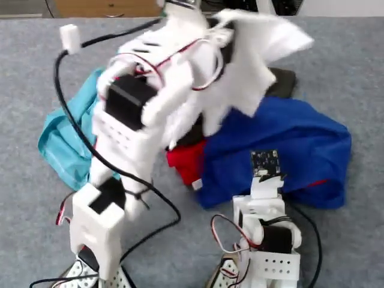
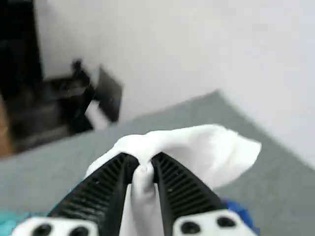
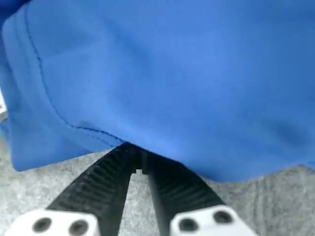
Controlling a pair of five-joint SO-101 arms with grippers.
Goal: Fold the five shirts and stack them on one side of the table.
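My left gripper (image 2: pixel 142 172) is raised high over the table, shut on a bunched fold of the white shirt (image 2: pixel 206 147). The white shirt (image 1: pixel 246 66) hangs from it above the pile. A blue shirt (image 1: pixel 288 150) lies crumpled at the right, and a red shirt (image 1: pixel 186 162) pokes out at its left edge. A teal shirt (image 1: pixel 66 141) lies at the left, and a dark shirt (image 1: pixel 283 81) sits behind the blue one. My right gripper (image 3: pixel 138 160) is low at the near hem of the blue shirt (image 3: pixel 172 73), fingers shut, tips touching the hem.
Grey felt table top (image 1: pixel 336 54) surrounds the pile, with open room at the far right and near left. Black cables (image 1: pixel 162 204) loop from the arm bases across the near side. Dark furniture (image 2: pixel 64 103) stands against the wall beyond the table.
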